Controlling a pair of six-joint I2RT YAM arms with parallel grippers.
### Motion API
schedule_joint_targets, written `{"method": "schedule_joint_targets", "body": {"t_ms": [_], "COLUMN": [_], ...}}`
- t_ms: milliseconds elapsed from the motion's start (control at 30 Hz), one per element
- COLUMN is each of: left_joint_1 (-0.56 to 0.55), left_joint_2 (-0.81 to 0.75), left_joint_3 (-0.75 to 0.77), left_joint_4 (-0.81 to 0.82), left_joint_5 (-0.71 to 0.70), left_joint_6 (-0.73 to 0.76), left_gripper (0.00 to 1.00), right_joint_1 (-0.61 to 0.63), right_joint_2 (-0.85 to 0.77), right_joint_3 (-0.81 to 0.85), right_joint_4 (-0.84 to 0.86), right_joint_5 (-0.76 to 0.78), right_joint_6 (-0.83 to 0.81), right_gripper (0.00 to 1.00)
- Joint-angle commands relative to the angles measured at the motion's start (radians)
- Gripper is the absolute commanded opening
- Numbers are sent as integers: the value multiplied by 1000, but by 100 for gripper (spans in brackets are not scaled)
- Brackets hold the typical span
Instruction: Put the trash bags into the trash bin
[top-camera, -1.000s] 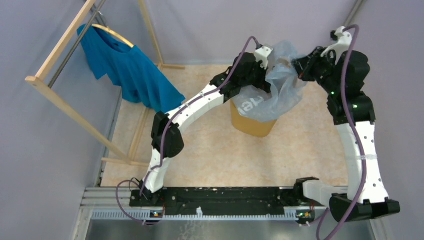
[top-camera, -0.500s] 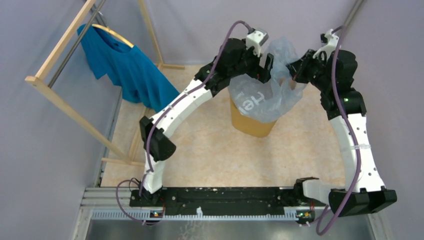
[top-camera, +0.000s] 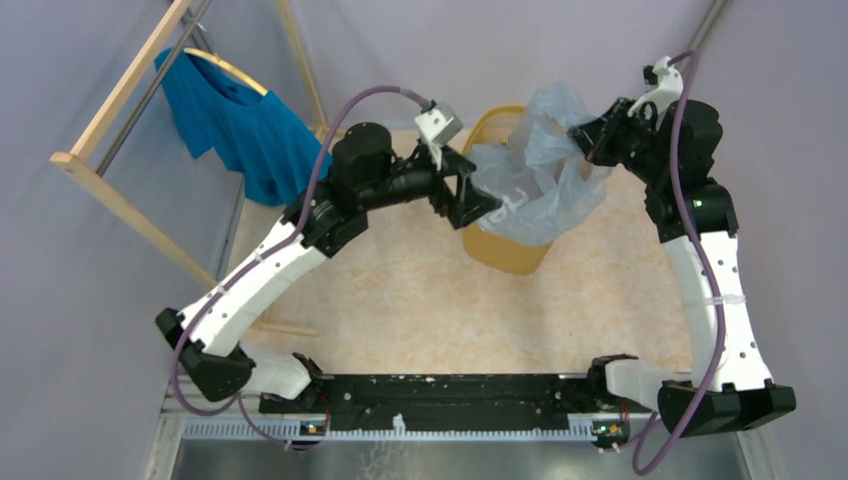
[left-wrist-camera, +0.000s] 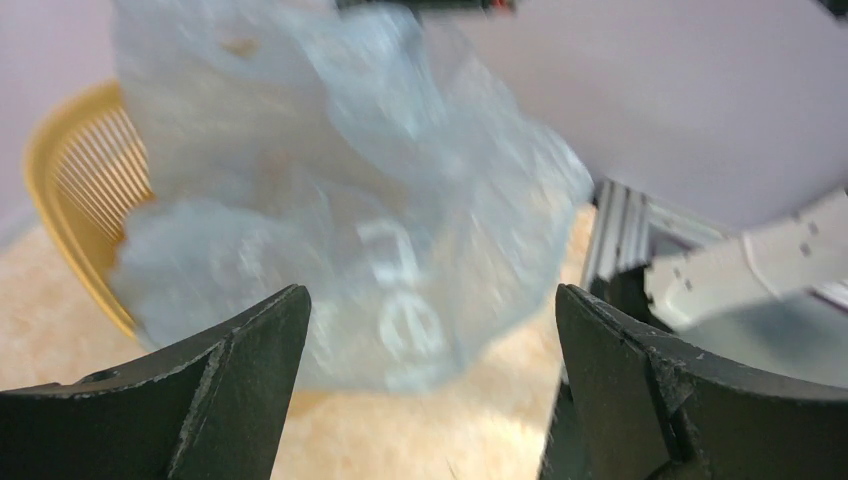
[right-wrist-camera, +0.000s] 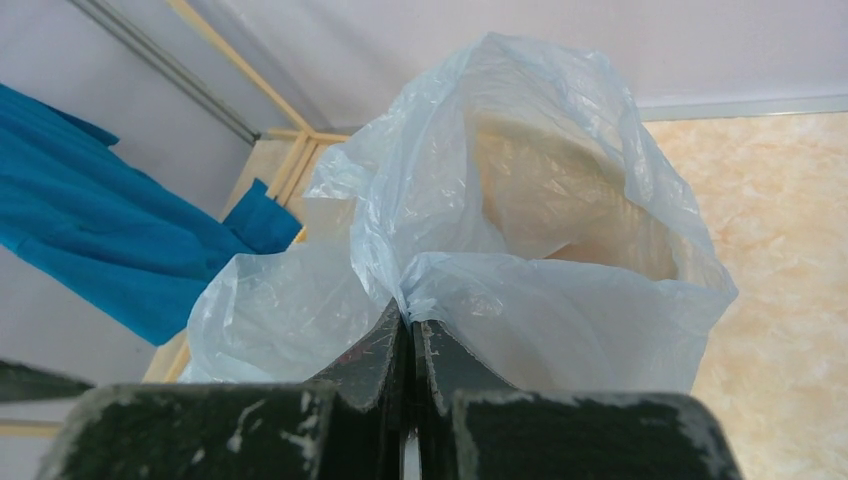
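The left end effector has released, spread, beside the trash bin; the right end effector alone pinches the trash bag, still unseated over it.

Trash bag — white ltrs "ne"/"he" (blurred).

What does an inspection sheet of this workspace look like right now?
Surface: beige mottled table.
Job's things: trash bag hangs spread over the upright trash bin, not inside it.
Clutter: nothing seen.
Grippers: right gripper shut on the bag's edge; left gripper open, facing the bag.
Cables: a purple cable loops along each arm.
Surroundings: blue T-shirt on a wooden rack at left; plain walls.
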Motion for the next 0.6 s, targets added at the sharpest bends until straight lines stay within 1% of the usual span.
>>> {"method": "schedule_joint_targets", "body": {"t_ms": [0, 100, 200, 300, 400, 433, 567], "left_joint_1": [-6, -6, -6, -6, -6, -7, -6], "left_joint_2": [-161, -235, -265, -254, -220, -218, -204], "left_joint_3": [-199, -293, -370, -439, -452, -469, -528], "left_joint_4": [16, -27, -13, 88, 117, 163, 348], "left_joint_5": [109, 63, -36, -61, -136, -123, -60], "left_joint_6": [-5, -22, -123, -242, -384, -428, -509], "left_gripper": [99, 99, 99, 99, 99, 99, 99], "right_joint_1": [-8, -8, -8, -8, -8, -9, -8], "right_joint_2": [-26, -27, -38, -46, -42, -42, -50], "right_joint_3": [56, 55, 37, 22, 28, 30, 36], "right_joint_4": [39, 32, 41, 57, 47, 44, 35], "right_joint_5": [-36, -37, -37, -42, -53, -53, -53], "right_joint_6": [9, 6, 12, 26, 31, 30, 27], "right_gripper": [0, 0, 0, 0, 0, 0, 0]}}
